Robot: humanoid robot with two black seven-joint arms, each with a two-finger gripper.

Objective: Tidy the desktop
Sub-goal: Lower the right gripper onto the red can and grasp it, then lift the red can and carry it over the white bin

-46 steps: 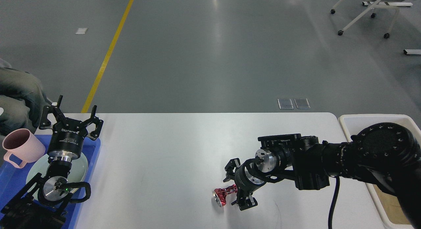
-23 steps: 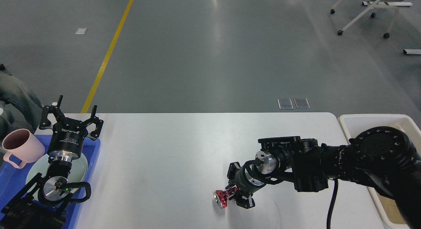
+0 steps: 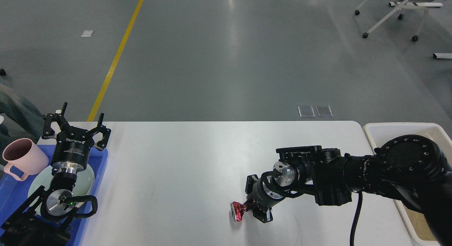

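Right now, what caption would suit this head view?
Right pincer clamps a crushed red can on the white desktop; left pincer hangs open.

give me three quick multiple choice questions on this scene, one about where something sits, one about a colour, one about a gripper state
1. Where is the pink mug?
A. on the blue tray at the left
B. in the cream bin
C. mid-desktop

2. What colour is the crushed can on the desktop?
A. green
B. red
C. yellow

3. How is the left gripper?
A. shut on the mug
B. shut on a plate
C. open, holding nothing

Answers: 1 A, the mug stands at the tray's far left end. 2 B, its crumpled body is red with a silver end. 3 C, its fingers are spread apart in the air above the tray.
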